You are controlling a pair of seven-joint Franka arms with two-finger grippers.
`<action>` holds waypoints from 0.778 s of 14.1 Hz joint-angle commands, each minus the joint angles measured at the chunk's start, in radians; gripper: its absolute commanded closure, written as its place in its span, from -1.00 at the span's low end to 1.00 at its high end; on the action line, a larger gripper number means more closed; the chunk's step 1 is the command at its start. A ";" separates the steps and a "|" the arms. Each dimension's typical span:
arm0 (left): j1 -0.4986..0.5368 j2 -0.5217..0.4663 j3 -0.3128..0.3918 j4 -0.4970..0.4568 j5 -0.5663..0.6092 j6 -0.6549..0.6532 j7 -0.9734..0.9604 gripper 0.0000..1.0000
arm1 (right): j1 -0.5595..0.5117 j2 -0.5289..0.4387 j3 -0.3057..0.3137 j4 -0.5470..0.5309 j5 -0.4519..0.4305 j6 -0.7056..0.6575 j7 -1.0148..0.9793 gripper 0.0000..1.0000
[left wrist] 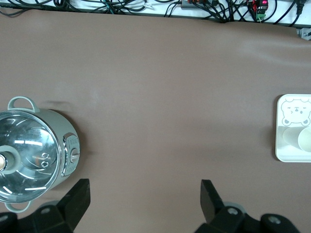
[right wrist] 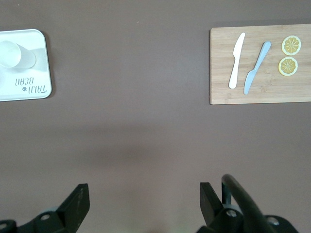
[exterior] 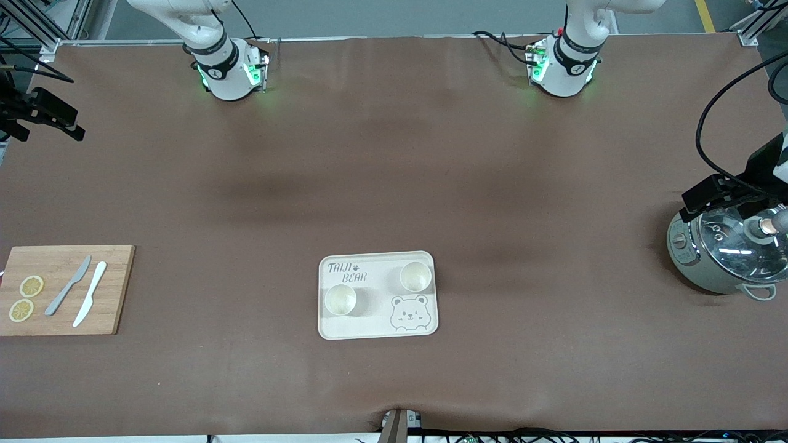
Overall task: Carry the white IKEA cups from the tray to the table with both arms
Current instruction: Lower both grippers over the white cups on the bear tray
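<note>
Two white IKEA cups stand upright on the cream bear tray [exterior: 377,322]. One cup [exterior: 340,299] is toward the right arm's end of the tray. The other cup [exterior: 415,276] is toward the left arm's end, a little farther from the front camera. My left gripper [left wrist: 144,201] is open and empty, up in the air beside the pot; it shows at the front view's edge [exterior: 717,194]. My right gripper [right wrist: 144,204] is open and empty, high over bare table; it also shows in the front view [exterior: 46,114]. The right wrist view shows one cup [right wrist: 12,53] on the tray [right wrist: 30,88].
A grey-green pot with a glass lid [exterior: 726,252] stands at the left arm's end of the table [left wrist: 29,160]. A wooden cutting board [exterior: 61,289] with two knives and two lemon slices lies at the right arm's end [right wrist: 257,63].
</note>
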 commanded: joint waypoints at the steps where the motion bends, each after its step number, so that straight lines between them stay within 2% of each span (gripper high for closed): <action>1: 0.002 0.006 -0.004 -0.010 0.010 -0.014 0.014 -1.00 | -0.016 0.002 0.008 0.010 -0.002 -0.004 -0.004 -1.00; 11: -0.015 0.141 -0.009 -0.008 -0.017 0.001 -0.002 -1.00 | -0.016 0.007 0.008 0.010 -0.004 0.002 -0.007 -1.00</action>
